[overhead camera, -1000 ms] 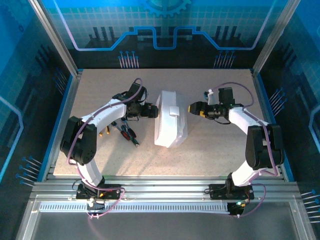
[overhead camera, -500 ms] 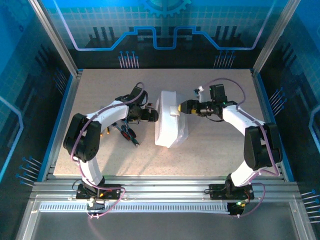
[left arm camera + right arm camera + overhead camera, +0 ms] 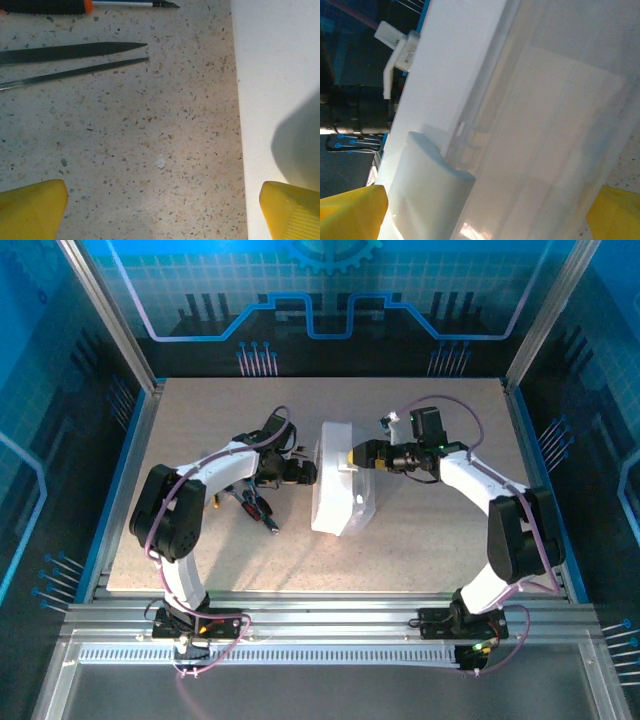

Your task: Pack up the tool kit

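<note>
The tool kit's translucent case (image 3: 340,485) lies shut in the middle of the table. My left gripper (image 3: 305,472) sits low at its left side, open; in the left wrist view its yellow fingertips (image 3: 31,210) stand wide apart over bare tabletop, with the case's white wall (image 3: 280,75) at the right. My right gripper (image 3: 358,455) is over the case's front tab, open, its jaws either side of the curved tab (image 3: 430,185). A black and orange screwdriver (image 3: 75,6) and two dark metal blades (image 3: 75,52) lie left of the case. Loose tools (image 3: 255,508) lie by the left arm.
A small white clasp (image 3: 400,50) juts from the case's right side. The speckled table (image 3: 420,540) has free room at front and right. Blue enclosure walls and metal rails (image 3: 320,615) bound the workspace.
My right gripper has travelled left from beside the case to over its front tab. The left gripper has shifted slightly, staying at the case's left side.
</note>
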